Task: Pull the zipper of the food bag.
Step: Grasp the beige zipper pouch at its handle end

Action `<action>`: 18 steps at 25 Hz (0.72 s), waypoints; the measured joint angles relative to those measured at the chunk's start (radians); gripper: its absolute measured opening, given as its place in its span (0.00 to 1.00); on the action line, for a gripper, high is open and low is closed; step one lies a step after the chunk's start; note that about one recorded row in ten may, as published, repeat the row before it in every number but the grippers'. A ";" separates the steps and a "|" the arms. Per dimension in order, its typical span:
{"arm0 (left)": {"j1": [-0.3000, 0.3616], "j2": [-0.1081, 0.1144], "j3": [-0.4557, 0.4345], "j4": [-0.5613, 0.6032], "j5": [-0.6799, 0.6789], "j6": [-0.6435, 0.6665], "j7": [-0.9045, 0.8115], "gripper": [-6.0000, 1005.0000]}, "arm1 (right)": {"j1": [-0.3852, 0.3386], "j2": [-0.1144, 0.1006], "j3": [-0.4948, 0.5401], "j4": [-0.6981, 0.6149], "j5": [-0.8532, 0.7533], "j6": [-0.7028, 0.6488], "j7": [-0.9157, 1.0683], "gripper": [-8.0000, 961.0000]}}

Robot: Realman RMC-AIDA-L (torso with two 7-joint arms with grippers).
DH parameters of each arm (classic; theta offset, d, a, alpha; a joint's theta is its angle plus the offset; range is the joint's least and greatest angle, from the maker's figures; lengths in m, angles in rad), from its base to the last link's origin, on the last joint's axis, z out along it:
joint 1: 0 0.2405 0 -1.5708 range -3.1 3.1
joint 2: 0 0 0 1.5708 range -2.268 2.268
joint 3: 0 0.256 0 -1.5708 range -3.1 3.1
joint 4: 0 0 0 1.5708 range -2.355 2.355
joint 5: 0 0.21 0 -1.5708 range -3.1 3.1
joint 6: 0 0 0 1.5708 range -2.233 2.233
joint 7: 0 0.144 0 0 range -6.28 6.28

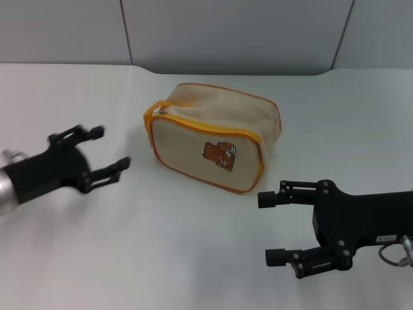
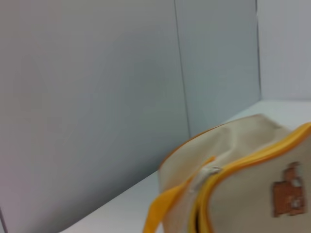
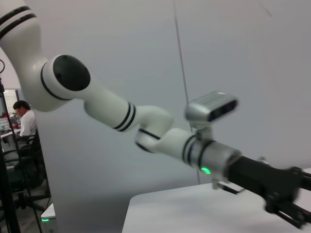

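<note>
The food bag (image 1: 213,139) is a beige pouch with orange piping and a brown bear (image 1: 220,155), standing mid-table. Its orange zipper (image 1: 193,124) curves along the front rim, with the silver pull tab (image 1: 159,113) at the bag's left top corner. My left gripper (image 1: 110,150) is open, left of the bag and apart from it. My right gripper (image 1: 271,228) is open, in front of and right of the bag, also apart from it. The left wrist view shows the bag (image 2: 243,194), the zipper (image 2: 252,160), the tab (image 2: 206,174) and an orange loop strap (image 2: 163,208) close up.
The bag stands on a white table (image 1: 193,258) with grey wall panels (image 1: 226,32) behind it. The right wrist view shows my left arm (image 3: 160,136) over the table's corner, and a seated person (image 3: 24,121) far off beyond the table.
</note>
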 joint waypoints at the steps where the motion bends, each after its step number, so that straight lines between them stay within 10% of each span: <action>1: -0.019 0.000 0.015 -0.014 0.000 -0.032 0.000 0.81 | -0.002 0.000 0.002 0.000 -0.001 0.000 0.000 0.88; 18: -0.194 -0.001 0.059 -0.206 -0.007 -0.310 0.001 0.79 | -0.026 0.006 0.004 -0.003 -0.002 0.006 -0.003 0.88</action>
